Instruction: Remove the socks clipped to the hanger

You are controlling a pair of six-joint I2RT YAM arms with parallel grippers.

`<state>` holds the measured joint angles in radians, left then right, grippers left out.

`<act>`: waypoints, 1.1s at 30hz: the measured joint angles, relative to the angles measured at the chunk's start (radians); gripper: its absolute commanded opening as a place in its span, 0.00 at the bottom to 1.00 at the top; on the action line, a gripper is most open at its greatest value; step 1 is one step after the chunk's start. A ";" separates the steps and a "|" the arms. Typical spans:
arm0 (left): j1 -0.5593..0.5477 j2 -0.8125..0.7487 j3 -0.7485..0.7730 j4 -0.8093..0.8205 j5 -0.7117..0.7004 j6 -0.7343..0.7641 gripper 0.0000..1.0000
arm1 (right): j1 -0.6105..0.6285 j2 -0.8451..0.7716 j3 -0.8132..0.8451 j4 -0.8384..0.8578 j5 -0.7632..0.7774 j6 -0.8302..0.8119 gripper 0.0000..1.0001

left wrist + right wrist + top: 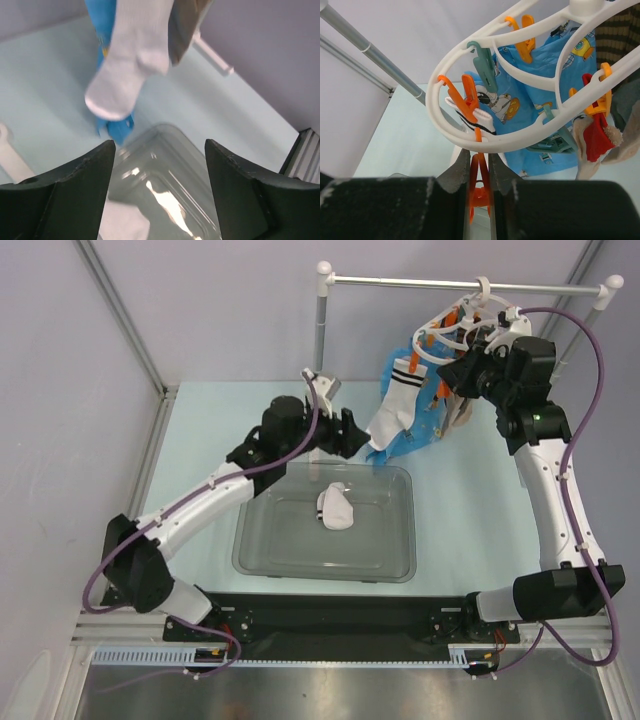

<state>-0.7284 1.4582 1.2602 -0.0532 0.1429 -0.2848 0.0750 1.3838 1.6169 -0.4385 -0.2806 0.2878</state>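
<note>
The white oval hanger (470, 315) hangs by its hook from the rail at the back right; it also shows in the right wrist view (485, 142). A white sock with black stripes (398, 395), a bright blue cartoon sock (545, 95) and red, beige and striped socks (594, 137) hang clipped to it. My right gripper (479, 172) is shut on an orange peg (479, 185) under the ring. My left gripper (350, 435) is open and empty, just left of the white sock's toe (122, 80). One white sock (335, 506) lies in the clear tray (390, 560).
The white-and-metal rail stand (420, 282) spans the back, its left post (322, 320) behind my left wrist. Enclosure walls close in the left and right sides. The tray rim (170, 135) sits right under my left fingers.
</note>
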 measured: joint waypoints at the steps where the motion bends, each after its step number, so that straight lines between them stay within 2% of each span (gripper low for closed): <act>1: 0.025 0.022 0.020 0.040 0.034 0.004 0.79 | -0.002 0.000 0.000 -0.001 -0.007 0.001 0.00; 4: 0.090 0.113 0.077 0.153 0.153 0.031 0.80 | -0.018 0.000 0.000 -0.004 -0.047 0.011 0.00; 10: 0.125 0.329 0.192 0.256 0.304 0.073 0.81 | -0.032 0.000 -0.007 -0.005 -0.089 0.016 0.00; 21: 0.163 0.596 0.367 0.396 0.451 -0.001 0.84 | -0.036 0.000 -0.014 0.004 -0.121 0.023 0.00; 28: 0.170 0.692 0.488 0.400 0.475 -0.013 0.84 | -0.037 0.000 -0.016 0.007 -0.122 0.026 0.00; 30: 0.171 0.701 0.497 0.399 0.475 -0.012 0.83 | -0.037 0.000 -0.016 0.007 -0.122 0.026 0.00; 33: 0.171 0.706 0.499 0.400 0.490 -0.013 0.76 | -0.038 0.002 -0.016 0.008 -0.124 0.026 0.00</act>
<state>-0.5575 2.1647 1.7592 0.3466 0.6331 -0.2981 0.0372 1.3853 1.6009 -0.4309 -0.4046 0.3138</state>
